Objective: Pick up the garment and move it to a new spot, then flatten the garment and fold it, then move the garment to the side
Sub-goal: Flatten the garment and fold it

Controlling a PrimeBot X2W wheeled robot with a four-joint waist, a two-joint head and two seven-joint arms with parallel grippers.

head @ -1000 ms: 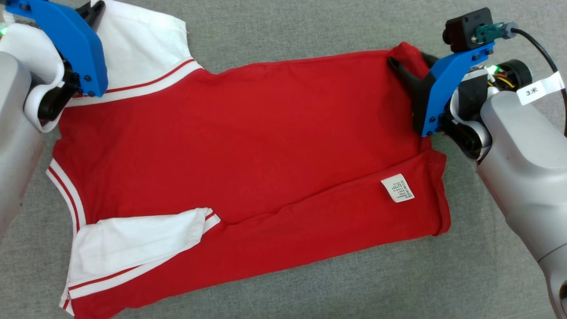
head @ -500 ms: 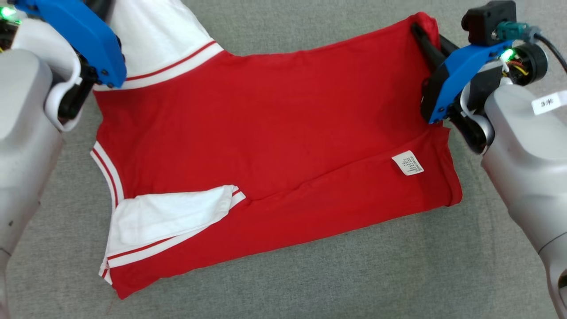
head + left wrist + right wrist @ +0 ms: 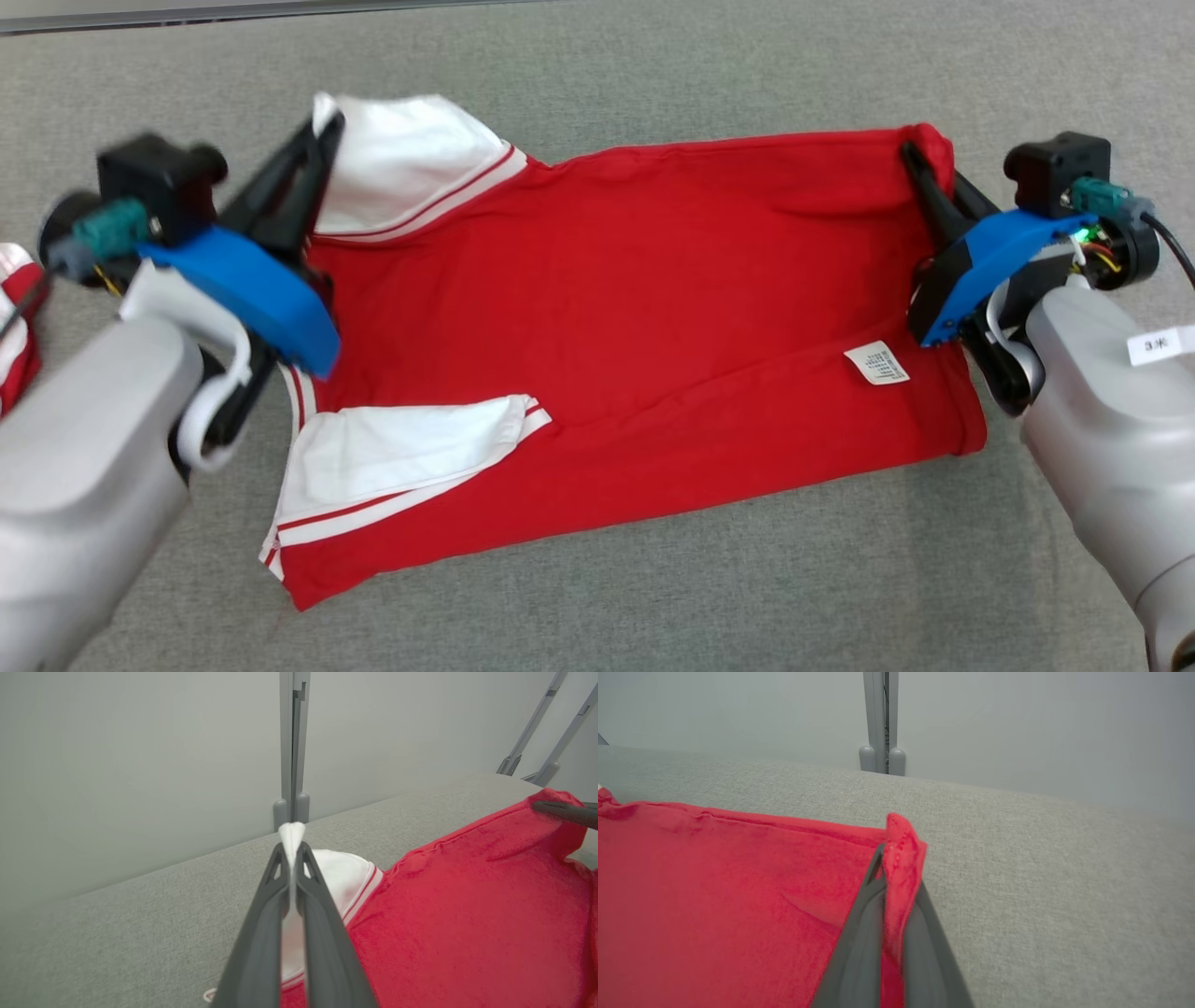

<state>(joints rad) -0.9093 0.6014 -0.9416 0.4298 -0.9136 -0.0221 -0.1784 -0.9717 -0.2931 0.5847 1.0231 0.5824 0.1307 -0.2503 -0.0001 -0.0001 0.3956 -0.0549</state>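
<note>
The garment (image 3: pixel 635 336) is a red shirt with white sleeves and red-and-white trim, folded lengthwise and stretched between both arms above the grey surface. My left gripper (image 3: pixel 322 126) is shut on the tip of the upper white sleeve (image 3: pixel 290 835), as the left wrist view shows. My right gripper (image 3: pixel 920 154) is shut on the far red hem corner (image 3: pixel 901 844). A white care label (image 3: pixel 876 362) faces up near the right end. The lower white sleeve (image 3: pixel 401 453) lies folded on the front half.
Grey fabric (image 3: pixel 653 588) covers the whole work surface. A pale wall with a grey post (image 3: pixel 880 723) stands behind its far edge. Another red-and-white cloth (image 3: pixel 14 327) shows at the left edge.
My right gripper has shut on the hem corner. Both arms have lifted the far edge of the garment, and the camera view has shifted, bringing the surface's far edge into sight.
</note>
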